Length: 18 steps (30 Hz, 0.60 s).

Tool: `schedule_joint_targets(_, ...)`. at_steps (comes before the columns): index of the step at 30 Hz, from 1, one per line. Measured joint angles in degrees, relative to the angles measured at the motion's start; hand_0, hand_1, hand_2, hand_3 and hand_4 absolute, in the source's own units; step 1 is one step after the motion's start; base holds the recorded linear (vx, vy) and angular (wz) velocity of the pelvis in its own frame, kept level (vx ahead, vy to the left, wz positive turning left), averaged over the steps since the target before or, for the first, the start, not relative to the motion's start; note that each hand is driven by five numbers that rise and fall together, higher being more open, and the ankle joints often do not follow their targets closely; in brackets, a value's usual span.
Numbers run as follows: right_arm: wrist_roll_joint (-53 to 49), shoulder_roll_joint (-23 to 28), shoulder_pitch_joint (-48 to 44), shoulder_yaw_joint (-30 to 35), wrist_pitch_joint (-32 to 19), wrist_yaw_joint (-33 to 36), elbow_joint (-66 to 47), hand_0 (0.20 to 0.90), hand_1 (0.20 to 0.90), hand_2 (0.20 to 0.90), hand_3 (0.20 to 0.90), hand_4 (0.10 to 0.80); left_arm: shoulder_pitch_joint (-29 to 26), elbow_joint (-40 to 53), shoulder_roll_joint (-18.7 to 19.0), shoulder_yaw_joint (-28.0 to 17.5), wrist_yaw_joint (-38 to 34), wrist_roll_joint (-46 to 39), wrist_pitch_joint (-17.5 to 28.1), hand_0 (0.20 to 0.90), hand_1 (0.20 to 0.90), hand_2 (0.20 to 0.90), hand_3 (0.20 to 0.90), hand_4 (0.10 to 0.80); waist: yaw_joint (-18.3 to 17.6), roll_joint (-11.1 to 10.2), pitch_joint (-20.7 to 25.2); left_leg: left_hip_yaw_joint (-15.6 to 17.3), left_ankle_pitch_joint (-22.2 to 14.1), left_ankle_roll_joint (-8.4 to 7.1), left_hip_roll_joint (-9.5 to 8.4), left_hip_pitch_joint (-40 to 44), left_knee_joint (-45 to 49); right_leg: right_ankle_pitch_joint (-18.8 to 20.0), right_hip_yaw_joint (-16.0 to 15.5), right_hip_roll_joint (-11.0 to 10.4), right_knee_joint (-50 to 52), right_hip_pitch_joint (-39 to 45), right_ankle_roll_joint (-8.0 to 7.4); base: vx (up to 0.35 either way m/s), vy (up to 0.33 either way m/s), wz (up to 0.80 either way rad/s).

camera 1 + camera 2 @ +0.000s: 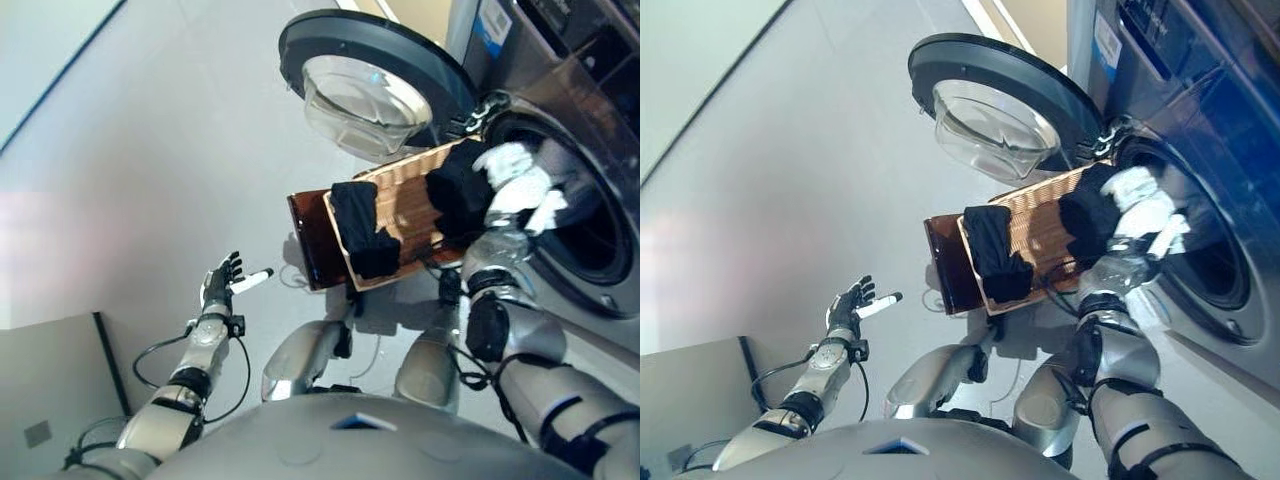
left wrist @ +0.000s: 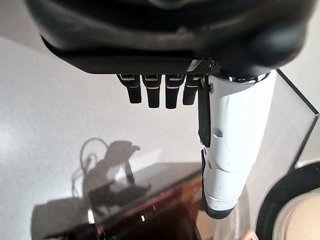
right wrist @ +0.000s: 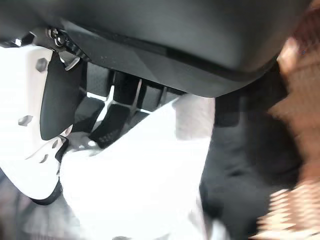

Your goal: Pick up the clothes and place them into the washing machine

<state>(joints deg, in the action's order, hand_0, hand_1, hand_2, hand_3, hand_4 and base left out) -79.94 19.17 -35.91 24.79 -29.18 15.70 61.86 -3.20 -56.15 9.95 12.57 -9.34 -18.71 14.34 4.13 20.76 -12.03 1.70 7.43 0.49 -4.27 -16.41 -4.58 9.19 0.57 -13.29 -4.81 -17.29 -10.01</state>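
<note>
Right robot hand (image 1: 522, 192) clamped on white garment (image 3: 145, 185) at washing machine (image 1: 600, 150) opening — apparently, left robot hand (image 1: 222, 282) open, idle

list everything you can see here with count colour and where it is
washing machine: one, dark grey, at the right, drum open
door: one, dark rim with clear glass bowl, swung open beside the drum
basket: one, tan woven, before the drum opening
black clothes: two pieces, one draped over the basket's near edge, one at its end by the drum
white cloth: one, white, at the drum mouth in the right hand
brown stand: one, dark brown, under the basket
left hand: open, over bare floor
right hand: shut on white cloth
</note>
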Motion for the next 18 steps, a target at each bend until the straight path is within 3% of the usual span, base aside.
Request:
schedule_joint_targets(4, 2.2, 3.1, -0.9, 1.9, -2.4, 4.1, -2.7, 0.200, 0.200, 0.200, 0.200, 0.300, 1.4, -0.3, -0.2, -0.1, 0.2, -0.3, 0.0, 0.900, 0.900, 0.900, 0.900, 0.800, -0.1, 1.4, 0.8, 0.1, -0.1, 0.06, -0.43, 0.3, 0.0, 0.0, 0.4, -0.4, 0.0, 0.0, -0.34, 0.026, -0.003, -0.02)
schedule_joint_targets(12, 8.6, 11.6, -2.7, 2.6, -2.9, 8.3, -1.1, 0.200, 0.200, 0.200, 0.200, 0.300, 1.9, -0.5, -0.3, 0.0, 0.7, -0.3, 0.3, 0.900, 0.900, 0.900, 0.900, 0.800, -0.1, 1.6, 0.9, 1.5, -1.0, 0.88, -0.66, 0.9, 0.0, 0.0, 1.2, -0.7, -0.1, -0.3, -0.73, 0.010, -0.040, -0.10)
schedule_joint_targets(17, 8.7, 11.6, -3.2, 2.6, -2.2, 8.5, -1.1, 0.200, 0.200, 0.200, 0.200, 0.300, 1.7, -0.5, -0.4, 0.1, 1.0, -0.3, 1.2, 0.900, 0.900, 0.900, 0.900, 0.800, -0.1, 1.6, 0.9, 1.9, -1.2, 1.38, -0.77, 0.9, 0.0, 0.0, 1.8, -0.7, -0.1, -0.6, -0.76, -0.015, -0.049, -0.06)
schedule_joint_targets(18, 8.7, 11.7, -3.3, 2.6, -2.1, 8.7, -1.1, 0.862, 0.862, 0.862, 0.862, 0.773, 1.7, -0.5, -0.4, 0.1, 1.2, -0.3, 1.2, 0.900, 0.900, 0.900, 0.900, 0.800, -0.1, 1.6, 0.9, 2.0, -1.1, 1.48, -0.78, 0.9, 0.0, 0.0, 1.9, -0.7, -0.1, -0.6, -0.76, -0.023, -0.044, -0.06)
